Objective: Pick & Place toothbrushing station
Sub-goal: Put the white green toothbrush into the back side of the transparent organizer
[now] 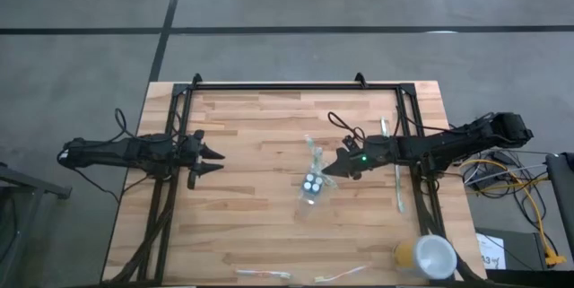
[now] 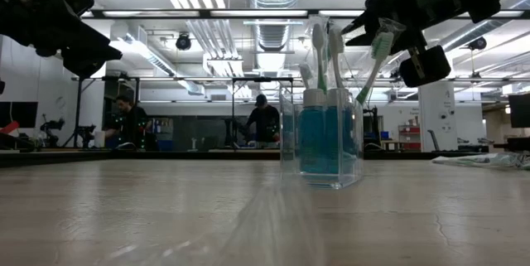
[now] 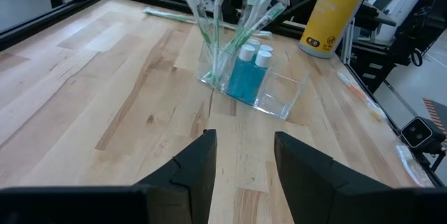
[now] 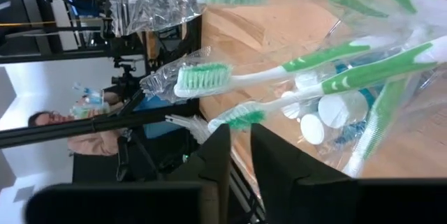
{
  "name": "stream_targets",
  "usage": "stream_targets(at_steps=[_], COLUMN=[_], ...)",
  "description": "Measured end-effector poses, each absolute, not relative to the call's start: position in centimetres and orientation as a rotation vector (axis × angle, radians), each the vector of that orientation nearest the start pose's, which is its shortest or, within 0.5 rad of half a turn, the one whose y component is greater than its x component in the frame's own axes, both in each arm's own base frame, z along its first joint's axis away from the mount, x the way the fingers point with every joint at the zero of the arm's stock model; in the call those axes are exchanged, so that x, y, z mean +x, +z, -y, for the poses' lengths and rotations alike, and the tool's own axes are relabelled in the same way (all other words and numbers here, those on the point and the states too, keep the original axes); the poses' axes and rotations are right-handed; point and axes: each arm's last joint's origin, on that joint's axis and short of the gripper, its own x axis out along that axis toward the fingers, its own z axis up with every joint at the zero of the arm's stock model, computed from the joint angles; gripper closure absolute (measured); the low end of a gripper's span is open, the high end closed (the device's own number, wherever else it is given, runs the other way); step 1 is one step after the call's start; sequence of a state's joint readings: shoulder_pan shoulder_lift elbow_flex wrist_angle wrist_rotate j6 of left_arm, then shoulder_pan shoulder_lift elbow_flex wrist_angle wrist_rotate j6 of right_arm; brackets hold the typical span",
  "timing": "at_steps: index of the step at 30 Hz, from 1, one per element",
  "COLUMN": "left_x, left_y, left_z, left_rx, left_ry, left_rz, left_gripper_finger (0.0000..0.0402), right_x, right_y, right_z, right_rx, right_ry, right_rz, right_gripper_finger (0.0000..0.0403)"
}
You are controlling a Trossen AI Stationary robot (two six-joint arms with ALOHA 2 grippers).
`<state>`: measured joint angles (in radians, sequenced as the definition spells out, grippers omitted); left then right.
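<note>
The toothbrushing station stands near the middle of the wooden surface (image 1: 251,198): a clear plastic cup (image 2: 321,146) upright on the boards, holding small tubes (image 3: 246,77) with white round caps and blue-green bodies, and several white-and-green toothbrushes (image 3: 241,32) leaning outward above its rim. In the high view the cup (image 1: 312,187) sits just beside the tip of the right gripper (image 1: 334,169), which reaches toward it from the right edge of the surface. In the right wrist view the two dark fingers (image 4: 213,158) stand a narrow gap apart with nothing between them; brush heads in clear wrapping lie close in front of them, and the gripper is released, not grasping anything. Several further toothbrushes lie flat on the surface, in a line under the right arm and near the front edge. The left gripper (image 1: 213,157) hovers well apart from the cup on the opposite side, its fingers (image 3: 199,165) spread and empty, pointing at the cup. A yellow cup with a white top (image 1: 427,256) stands near the surface corner, well apart from the clear cup. Three people (image 2: 263,121) show in the room beyond the surface.
</note>
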<state>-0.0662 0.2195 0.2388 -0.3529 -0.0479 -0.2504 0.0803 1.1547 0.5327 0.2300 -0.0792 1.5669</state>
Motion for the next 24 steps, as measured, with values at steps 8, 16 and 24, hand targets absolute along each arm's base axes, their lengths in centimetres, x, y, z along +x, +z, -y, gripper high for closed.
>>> stream_targets(at_steps=[8, 16, 24], left_x=[9.7, 9.7, 9.7], left_y=[19.4, 19.4, 19.4], left_z=[0.5, 0.5, 0.5], left_rx=[-0.229, -0.228, -0.229], left_ry=[0.024, 0.027, 0.027], left_rz=[-0.334, -0.333, -0.333], left_gripper_finger=[0.0252, 0.0252, 0.0252], right_x=[23.6, 23.1, 21.4], right_y=[21.4, 22.4, 23.8], right_z=[-2.1, -1.8, -1.6], right_rx=[1.54, 1.499, 1.455], right_ry=[-0.182, -0.214, -0.272], right_rz=[-0.429, -0.313, -0.317], right_gripper_finger=[0.0263, 0.027, 0.0279])
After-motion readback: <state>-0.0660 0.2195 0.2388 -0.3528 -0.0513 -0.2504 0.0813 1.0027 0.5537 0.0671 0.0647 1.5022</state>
